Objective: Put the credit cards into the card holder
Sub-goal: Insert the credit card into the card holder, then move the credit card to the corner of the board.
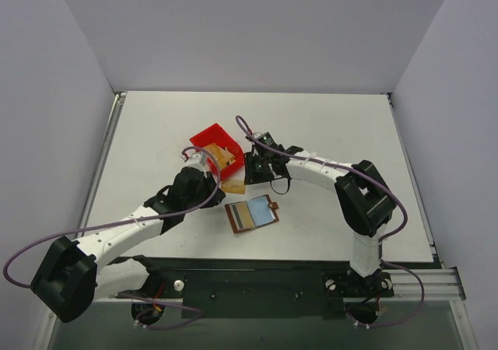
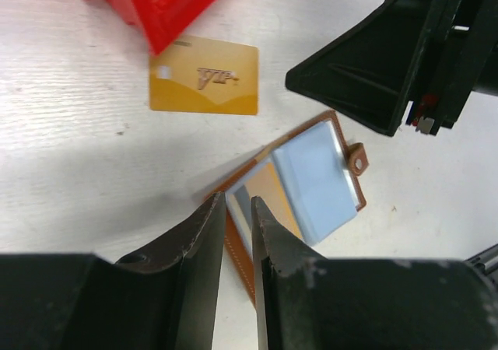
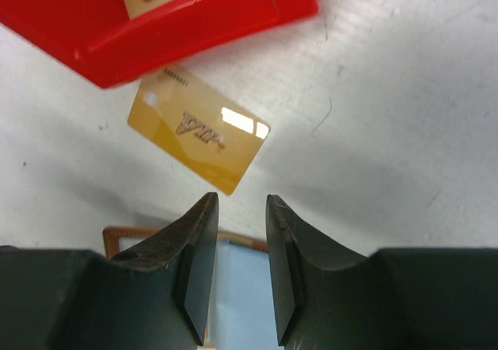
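Top external: open card holder (image 1: 252, 213), long axis left-right, snap tab (image 1: 272, 204) rightward.

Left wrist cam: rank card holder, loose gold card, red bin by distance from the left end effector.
1. Card holder, right at the tips of the left end effector.
2. Loose gold card, beyond it, upper left of centre.
3. Red bin, farthest, top left corner.

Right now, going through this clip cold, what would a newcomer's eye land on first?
The bright red bin in the middle of the scene, tan cards inside. Just in front of it one gold card lies loose, and nearer the arms the brown card holder lies open, blue pockets up. The left end effector and right end effector both hover there, holding nothing.
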### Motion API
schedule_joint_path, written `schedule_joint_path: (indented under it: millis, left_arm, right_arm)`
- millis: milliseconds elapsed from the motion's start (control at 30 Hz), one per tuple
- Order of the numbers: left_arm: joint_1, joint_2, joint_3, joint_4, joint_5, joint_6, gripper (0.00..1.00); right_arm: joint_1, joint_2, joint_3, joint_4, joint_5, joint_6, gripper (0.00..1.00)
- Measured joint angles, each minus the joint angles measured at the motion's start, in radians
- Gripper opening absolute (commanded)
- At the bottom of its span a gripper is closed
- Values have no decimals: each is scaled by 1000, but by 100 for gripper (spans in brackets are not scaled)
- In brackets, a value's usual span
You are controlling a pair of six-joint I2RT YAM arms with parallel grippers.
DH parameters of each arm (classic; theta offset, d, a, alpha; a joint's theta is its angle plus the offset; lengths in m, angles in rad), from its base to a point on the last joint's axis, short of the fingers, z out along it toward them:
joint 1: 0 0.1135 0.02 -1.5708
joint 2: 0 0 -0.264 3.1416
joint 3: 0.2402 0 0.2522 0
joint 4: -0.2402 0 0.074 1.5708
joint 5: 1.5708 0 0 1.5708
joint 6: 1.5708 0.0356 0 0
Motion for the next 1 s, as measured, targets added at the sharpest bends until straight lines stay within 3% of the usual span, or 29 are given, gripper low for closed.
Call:
schedule_joint_path:
  millis: [500, 1000]
  left_arm:
    - [67, -11, -31, -66, -4, 0, 30]
    - [96, -17, -58, -68, -4, -2, 30]
  right_arm:
    - [-58, 214, 159, 51, -85, -37, 27]
    - [-30, 284, 240, 53, -187, -34, 21]
